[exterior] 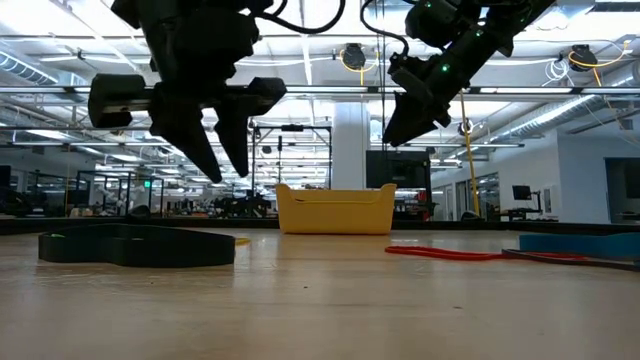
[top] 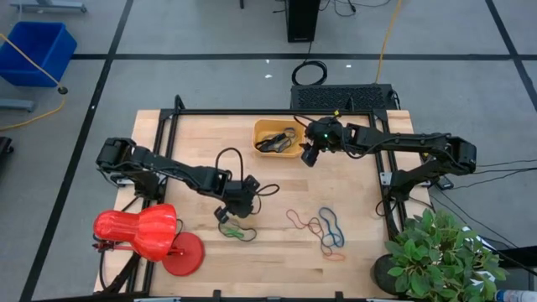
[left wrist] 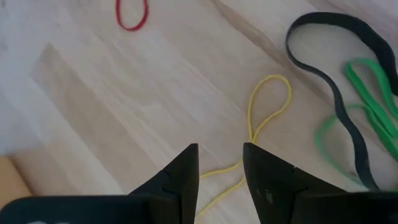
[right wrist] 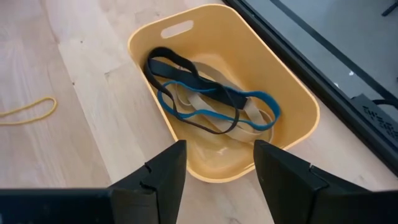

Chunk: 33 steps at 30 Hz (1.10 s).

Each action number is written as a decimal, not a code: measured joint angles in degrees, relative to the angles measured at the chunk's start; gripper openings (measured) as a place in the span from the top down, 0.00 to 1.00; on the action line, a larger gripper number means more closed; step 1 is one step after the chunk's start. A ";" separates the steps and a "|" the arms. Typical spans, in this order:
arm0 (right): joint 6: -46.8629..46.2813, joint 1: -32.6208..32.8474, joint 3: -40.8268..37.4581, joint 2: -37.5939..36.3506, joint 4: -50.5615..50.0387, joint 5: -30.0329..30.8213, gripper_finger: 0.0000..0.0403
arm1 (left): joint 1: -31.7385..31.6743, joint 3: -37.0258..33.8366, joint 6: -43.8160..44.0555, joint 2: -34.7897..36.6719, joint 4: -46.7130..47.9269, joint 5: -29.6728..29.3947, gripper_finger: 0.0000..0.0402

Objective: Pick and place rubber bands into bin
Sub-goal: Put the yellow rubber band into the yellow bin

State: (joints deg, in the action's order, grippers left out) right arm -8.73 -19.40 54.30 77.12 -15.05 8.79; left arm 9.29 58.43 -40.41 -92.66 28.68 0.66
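At the lower left of the high view a red lamp (top: 138, 235) sits on the wooden table (top: 201, 151). Right of it, near frame centre, the left gripper (top: 228, 210) hangs above a black band (left wrist: 323, 68) and a green band (left wrist: 367, 93) lying tangled on the wood; its fingers (left wrist: 180, 171) are spread apart with nothing between them, and a thin yellow band (left wrist: 267, 109) lies just ahead of the tips, a red band (left wrist: 132, 15) farther off. In the low view this claw is raised clear of the tabletop.

Further right, loose rubber bands (top: 323, 226) in red, orange and blue lie in the lower middle of the table, well apart from the bin.

The bin (top: 262, 127) stands at upper centre. It holds a black, a blue and a tan band (right wrist: 211, 102), heaped together. Just right of it the right gripper (top: 309, 155) hovers, released and empty, its fingers (right wrist: 158, 177) framing the bin's near rim; it seems above the rim rather than touching it.

A potted plant (top: 440, 256) fills the lower right corner.
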 joint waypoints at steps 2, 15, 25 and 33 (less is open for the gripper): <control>-0.67 0.00 0.00 0.00 0.00 0.01 0.55 | -0.01 0.00 -1.67 0.00 0.13 0.32 0.67; -1.33 0.00 0.04 0.02 0.08 0.08 0.55 | 0.95 0.03 -2.97 -7.49 -3.37 1.90 0.67; -1.16 0.00 0.04 0.02 -0.09 0.10 0.55 | 0.86 0.28 -2.33 -11.81 -1.86 2.25 0.67; -0.87 0.00 0.04 0.02 -0.13 0.10 0.55 | 0.84 0.23 -0.06 -12.47 -1.42 2.62 0.77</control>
State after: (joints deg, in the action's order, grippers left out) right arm -9.61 -19.40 54.35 77.14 -15.18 8.88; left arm 10.13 58.67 -40.47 -105.13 27.26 3.29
